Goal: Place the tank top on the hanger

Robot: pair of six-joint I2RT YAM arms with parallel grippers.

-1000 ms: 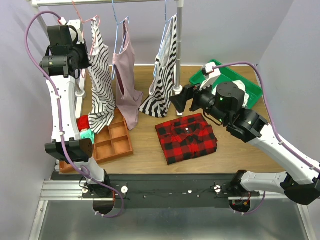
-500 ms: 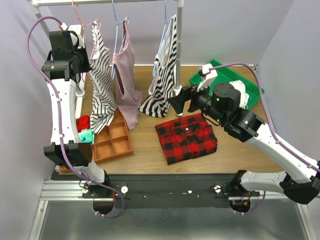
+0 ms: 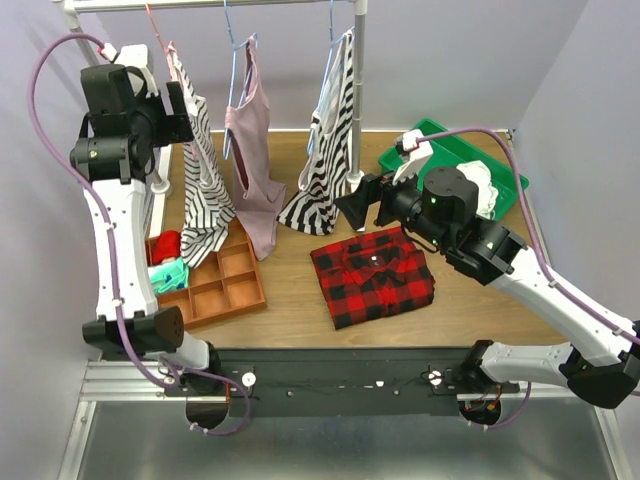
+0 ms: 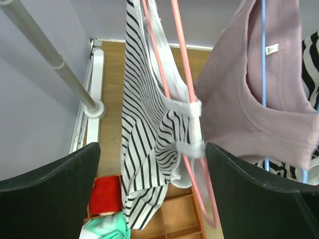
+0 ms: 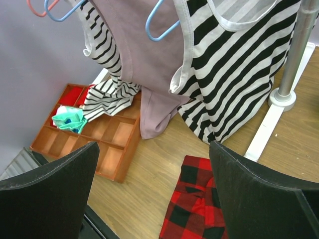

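Left gripper point(image 4: 152, 149), fingers spread: thin-striped white tank top point(image 4: 142, 149) and pink-red wire hanger point(image 4: 181, 50) hang directly ahead between them. Plain mauve top point(image 4: 249, 99) crowds the right finger side. Grey metal rack pole point(image 4: 56, 59) stands leftward; clear air between.

Tank top point(image 4: 144, 149) on hanger point(image 4: 183, 55), leftmost

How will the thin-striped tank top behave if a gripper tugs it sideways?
Probably floppy: the tank top hangs in loose folds, with its hem draped onto the wooden tray. It is likely light, since the thin wire hanger carries it. It may slide along that smooth wire when tugged.
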